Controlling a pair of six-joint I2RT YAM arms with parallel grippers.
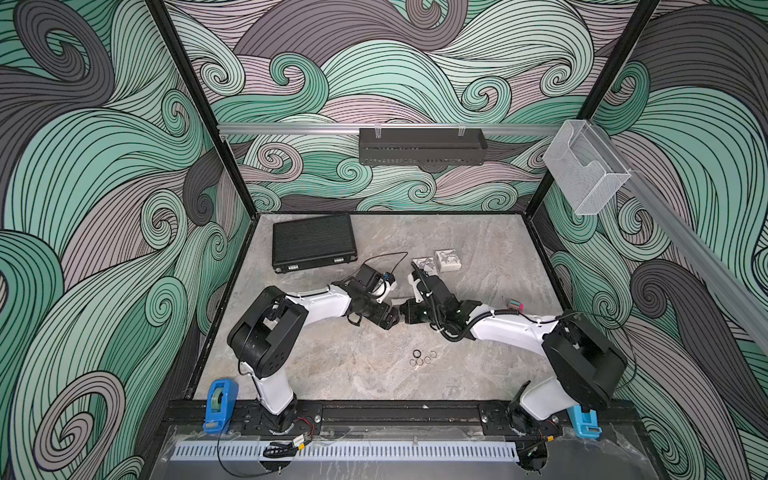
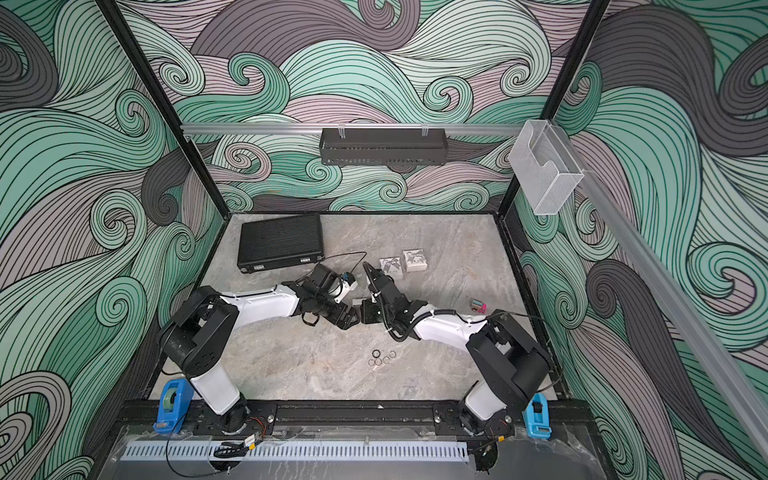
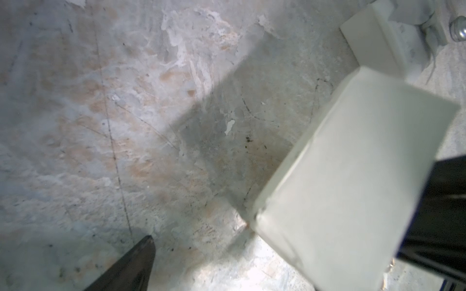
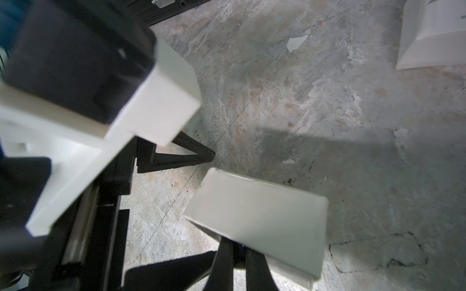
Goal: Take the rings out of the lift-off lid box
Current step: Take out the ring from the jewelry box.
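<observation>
Several small rings (image 1: 422, 358) (image 2: 381, 357), dark and pale ones, lie in a tight cluster on the stone table near the front, clear of both arms. Both grippers meet at mid-table behind them. My right gripper (image 4: 238, 252) (image 1: 406, 311) is shut on one wall of a plain white box part (image 4: 257, 216) (image 3: 340, 176) (image 1: 400, 300), held tilted just above the table. My left gripper (image 3: 233, 267) (image 1: 392, 321) stands open right beside it, and one of its dark fingers (image 3: 131, 267) shows. No ring shows in either wrist view.
Two small white boxes with bow prints (image 1: 424, 264) (image 1: 448, 259) sit behind the grippers. A black ribbed case (image 1: 313, 246) lies at the back left. A pink-and-teal item (image 1: 514, 307) rests by the right arm. Blue tape dispensers (image 1: 220, 401) (image 1: 584, 419) stand at the front corners.
</observation>
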